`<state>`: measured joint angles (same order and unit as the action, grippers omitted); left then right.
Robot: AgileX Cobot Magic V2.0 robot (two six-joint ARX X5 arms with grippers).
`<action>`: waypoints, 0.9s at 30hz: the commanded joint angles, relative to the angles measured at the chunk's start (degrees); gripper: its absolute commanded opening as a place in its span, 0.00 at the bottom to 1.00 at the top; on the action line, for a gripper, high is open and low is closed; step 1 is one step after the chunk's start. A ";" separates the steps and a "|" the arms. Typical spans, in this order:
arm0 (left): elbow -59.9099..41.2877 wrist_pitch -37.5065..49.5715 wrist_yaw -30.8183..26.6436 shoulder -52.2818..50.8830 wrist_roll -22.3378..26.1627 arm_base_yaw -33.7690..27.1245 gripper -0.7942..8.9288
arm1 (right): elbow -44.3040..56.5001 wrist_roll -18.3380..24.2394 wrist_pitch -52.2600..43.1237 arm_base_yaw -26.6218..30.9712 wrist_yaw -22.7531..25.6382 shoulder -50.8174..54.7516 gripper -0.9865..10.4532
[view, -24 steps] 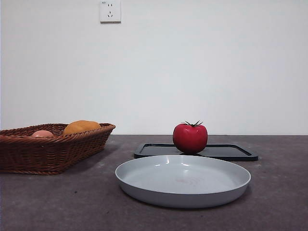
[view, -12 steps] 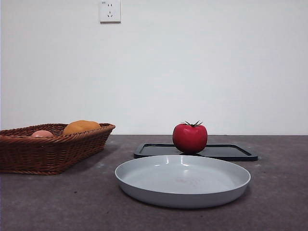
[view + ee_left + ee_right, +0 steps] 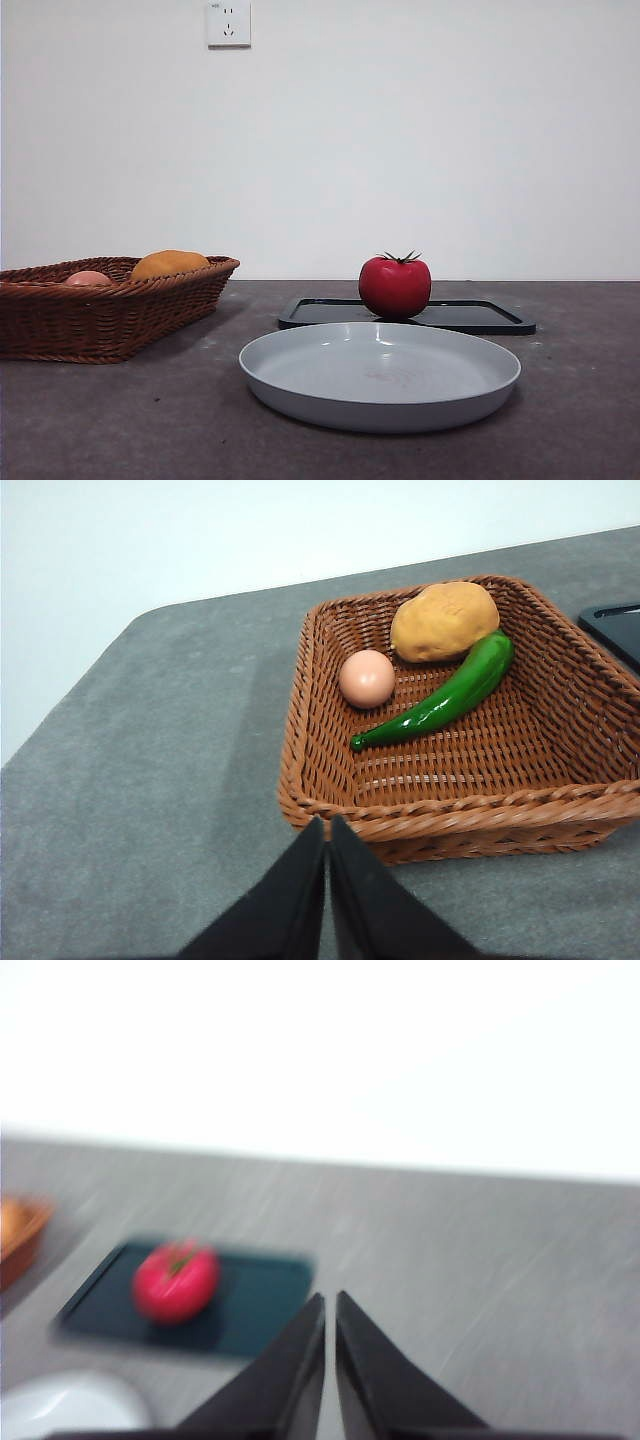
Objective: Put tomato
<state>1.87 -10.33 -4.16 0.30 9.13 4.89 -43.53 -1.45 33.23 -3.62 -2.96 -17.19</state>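
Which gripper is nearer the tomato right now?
Right, as far as the views show. The right gripper, jaws shut, faces the tomato on the dark tray from a short way off. The left gripper, jaws shut, hangs by the wicker basket; no tomato in its view.

Front camera: low, near table height, level toward the wall, close behind the grey plate (image 3: 380, 375). Left wrist camera: angled down on the basket (image 3: 330, 780) (front view shows it side-on). Right wrist camera: blurred, higher, looking down at the black tray (image 3: 255, 1305), also seen from front.
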 commanded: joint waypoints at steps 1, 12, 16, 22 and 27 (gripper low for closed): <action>-1.05 -0.70 0.02 -0.13 0.02 -0.04 0.09 | 6.60 0.63 -6.27 2.03 0.07 2.97 0.09; -1.05 -0.70 0.02 -0.11 0.02 -0.04 0.09 | 32.11 -0.04 -27.56 4.50 0.94 13.86 0.09; -1.05 -0.70 0.02 -0.11 0.02 -0.04 0.09 | 37.64 -1.22 -31.04 4.52 4.98 16.44 0.09; -1.05 -0.70 0.02 -0.11 0.02 -0.04 0.09 | 41.88 -1.79 -31.34 4.52 8.66 16.98 0.09; -1.05 -0.70 0.02 -0.13 0.02 -0.04 0.09 | 42.93 -2.40 -27.82 4.57 9.09 16.98 0.09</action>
<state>1.87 -10.33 -4.16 0.30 9.13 4.89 -0.91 -3.03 5.37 0.82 5.91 -0.30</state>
